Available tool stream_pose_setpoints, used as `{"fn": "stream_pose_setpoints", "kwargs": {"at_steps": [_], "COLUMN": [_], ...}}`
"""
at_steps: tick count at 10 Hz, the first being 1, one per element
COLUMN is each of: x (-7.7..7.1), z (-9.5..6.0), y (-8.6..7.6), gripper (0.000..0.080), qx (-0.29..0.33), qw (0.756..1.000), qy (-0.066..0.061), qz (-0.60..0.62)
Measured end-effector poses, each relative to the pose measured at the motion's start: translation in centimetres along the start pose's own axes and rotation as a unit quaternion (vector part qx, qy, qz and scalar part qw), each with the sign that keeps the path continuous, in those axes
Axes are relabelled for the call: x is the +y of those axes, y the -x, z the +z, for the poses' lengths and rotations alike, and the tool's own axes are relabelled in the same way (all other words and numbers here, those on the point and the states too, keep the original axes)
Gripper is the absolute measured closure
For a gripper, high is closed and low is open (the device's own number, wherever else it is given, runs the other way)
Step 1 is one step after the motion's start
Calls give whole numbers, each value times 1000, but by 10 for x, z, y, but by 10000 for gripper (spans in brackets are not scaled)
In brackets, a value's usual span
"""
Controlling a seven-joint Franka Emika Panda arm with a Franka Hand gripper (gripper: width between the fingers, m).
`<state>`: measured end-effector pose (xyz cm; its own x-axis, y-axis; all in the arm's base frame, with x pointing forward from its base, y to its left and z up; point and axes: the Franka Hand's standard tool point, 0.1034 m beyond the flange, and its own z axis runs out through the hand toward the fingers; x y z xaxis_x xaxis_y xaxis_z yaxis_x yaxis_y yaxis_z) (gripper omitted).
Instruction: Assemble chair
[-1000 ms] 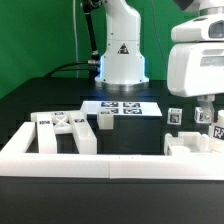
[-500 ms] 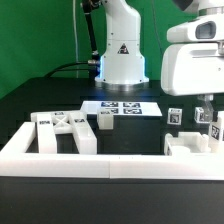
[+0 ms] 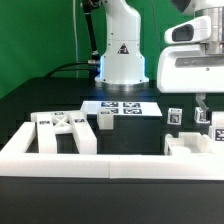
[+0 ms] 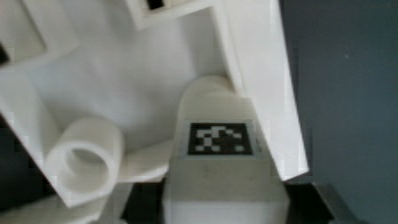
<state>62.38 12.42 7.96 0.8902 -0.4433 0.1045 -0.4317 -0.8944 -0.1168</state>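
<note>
Hand [image 4: 214,204] is closed on a tagged part [image 4: 217,138] of the chair. In the wrist view the white piece with its black-and-white tag sits right between the jaws, rounded end pointing away from the camera. A round peg [image 4: 79,150] is just beside it, and a white slab [image 4: 214,50] lies behind both; can't tell if the held part touches the slab. In the exterior view the arm's wrist housing [image 3: 195,62] hangs over the exterior view's right edge of the black worktop [image 3: 40,95], and the fingers are mostly hidden there, so the grip itself only reads from the wrist view. Chair parts are loose and spread out. A frame piece [image 3: 62,128] stands at the exterior view's left, just behind the white rail [image 3: 110,160]. A short post [image 3: 104,120] stands upright near the middle, at the front edge of the marker board [image 3: 122,106]. A tagged post [image 3: 175,117] stands upright further to the exterior view's right, and a low blocky piece [image 3: 190,146] sits in front of it against the rail, under the housing. The robot base [image 3: 122,55] is behind the marker board, well apart from the parts.
</note>
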Motion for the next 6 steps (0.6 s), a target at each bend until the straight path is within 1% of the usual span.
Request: {"fn": "stream_pose_setpoints", "kwargs": {"at_steps": [2,3,4,5,6], "x": [0,0,-1,-1,-1], "z": [0,0,0,0,0], "y": [0,0,0,1,1], "gripper": [511,511,429,293,293], "qx": [0,-1,-1,-1,-1], "qw": [997,997,997,999,999], "qy": [-1,-1,-2,-2,-2], "qz": [73,78,79,55,32]}}
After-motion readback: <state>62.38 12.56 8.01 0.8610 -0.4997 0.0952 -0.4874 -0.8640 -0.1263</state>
